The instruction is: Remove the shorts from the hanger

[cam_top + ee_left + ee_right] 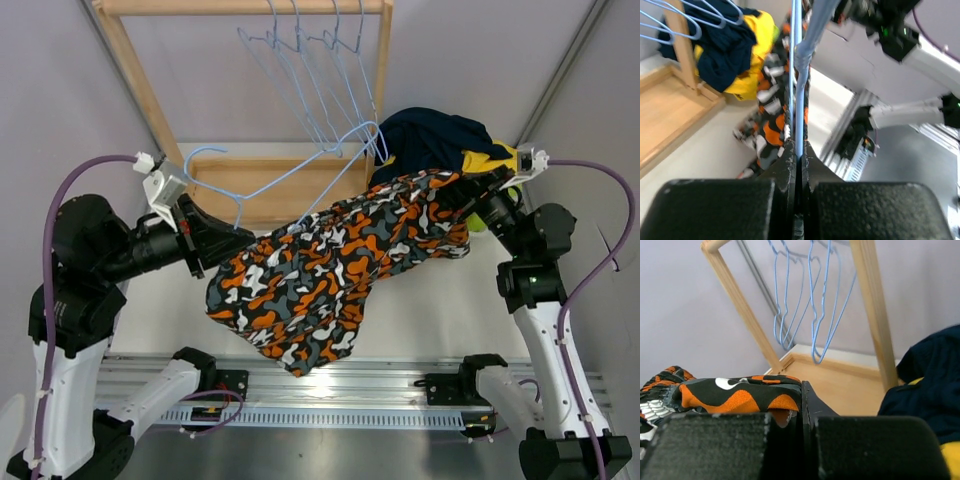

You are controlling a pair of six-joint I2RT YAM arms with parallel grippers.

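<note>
The orange-black-white camouflage shorts (pixel 330 270) hang stretched between my arms above the table, draped on a light blue wire hanger (pixel 290 175). My left gripper (pixel 215 232) is shut on the hanger's wire, seen as a blue rod (pixel 798 100) between my jaws. My right gripper (pixel 478 190) is shut on the camouflage shorts' edge (pixel 740 395). Dark navy shorts (pixel 435 135) and yellow shorts (pixel 490 160) lie piled at the back right, with a bit of lime green (pixel 480 220) beside my right arm. The light blue pair is out of view.
A wooden rack (pixel 250 10) stands at the back with several empty blue wire hangers (pixel 310 70) on its top bar and a wooden base (pixel 270 185). A metal rail (pixel 330 395) runs along the near edge.
</note>
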